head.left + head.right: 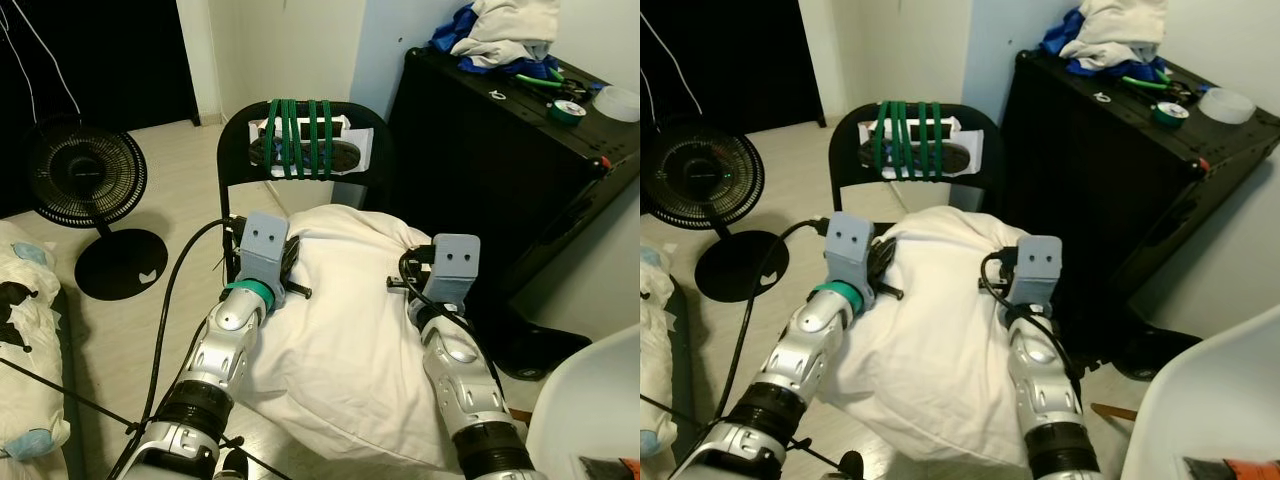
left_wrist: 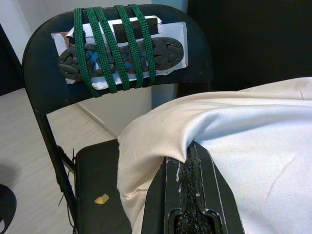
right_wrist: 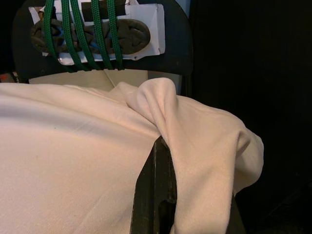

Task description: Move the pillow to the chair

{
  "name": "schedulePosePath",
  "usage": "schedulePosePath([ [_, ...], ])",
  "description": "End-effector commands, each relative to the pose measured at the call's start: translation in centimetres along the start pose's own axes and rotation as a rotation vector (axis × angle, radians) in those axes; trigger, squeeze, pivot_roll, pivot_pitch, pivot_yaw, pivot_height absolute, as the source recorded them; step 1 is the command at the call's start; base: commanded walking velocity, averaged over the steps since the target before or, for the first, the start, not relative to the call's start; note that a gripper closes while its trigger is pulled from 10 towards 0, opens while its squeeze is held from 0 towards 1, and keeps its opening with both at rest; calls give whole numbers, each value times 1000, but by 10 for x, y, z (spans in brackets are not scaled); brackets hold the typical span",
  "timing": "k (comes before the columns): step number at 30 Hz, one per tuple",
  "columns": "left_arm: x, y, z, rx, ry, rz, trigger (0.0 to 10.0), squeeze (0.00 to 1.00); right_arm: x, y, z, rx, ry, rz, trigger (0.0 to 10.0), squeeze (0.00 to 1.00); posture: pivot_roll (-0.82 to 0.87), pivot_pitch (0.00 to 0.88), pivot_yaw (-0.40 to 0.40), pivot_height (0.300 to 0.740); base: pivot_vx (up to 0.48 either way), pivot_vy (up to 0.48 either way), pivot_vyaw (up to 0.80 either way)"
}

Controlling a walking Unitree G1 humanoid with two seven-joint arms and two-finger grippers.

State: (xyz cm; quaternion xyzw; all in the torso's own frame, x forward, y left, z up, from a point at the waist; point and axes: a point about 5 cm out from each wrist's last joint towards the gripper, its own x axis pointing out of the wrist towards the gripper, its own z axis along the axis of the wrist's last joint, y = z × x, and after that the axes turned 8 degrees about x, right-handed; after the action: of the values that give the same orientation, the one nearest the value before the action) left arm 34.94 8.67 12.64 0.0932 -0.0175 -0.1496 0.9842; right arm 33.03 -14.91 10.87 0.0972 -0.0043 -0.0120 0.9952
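A white pillow (image 1: pixel 345 320) hangs between my two arms, its far end over the seat (image 2: pixel 97 170) of a black folding chair (image 1: pixel 235 140). Green cords strap a dark object to the chair's backrest. In the left wrist view my left gripper (image 2: pixel 191 155) is shut on a pinched fold at the pillow's left edge. The right wrist view has my right gripper (image 3: pixel 160 146) shut on a bunched corner at the pillow's right edge. Part of the seat lies hidden under the pillow.
A tall black cabinet (image 1: pixel 500 150) stands close to the chair's right side, with clothes (image 1: pixel 500 30) and a tape roll (image 1: pixel 568 110) on top. A black floor fan (image 1: pixel 85 180) stands at the left. White bedding (image 1: pixel 25 340) lies far left, a white curved seat (image 1: pixel 590 400) at the lower right.
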Motion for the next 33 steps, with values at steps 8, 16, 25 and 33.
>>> schedulePosePath([
  [8, 0, 7, -2, 8, 5, 17, 10000, 0, 3, -1, 6, 26, -45, -23, 10000, 0, -78, 1, 12, 740, 0, 0, 0],
  [16, -18, 11, -41, 23, 139, 26, 10000, 0, -14, -14, -24, -1, 25, -83, 10000, 0, -72, 5, 40, 740, 0, 0, 0],
  [25, -22, 8, -45, 37, 149, 12, 10000, 0, -20, -20, -34, -19, 58, -88, 10000, 0, -74, 14, 26, 740, 0, 0, 0],
  [33, -18, 3, -41, 24, 132, 16, 10000, 0, -13, -18, -25, -26, 30, -73, 10000, 0, -85, 14, 13, 740, 0, 0, 0],
])
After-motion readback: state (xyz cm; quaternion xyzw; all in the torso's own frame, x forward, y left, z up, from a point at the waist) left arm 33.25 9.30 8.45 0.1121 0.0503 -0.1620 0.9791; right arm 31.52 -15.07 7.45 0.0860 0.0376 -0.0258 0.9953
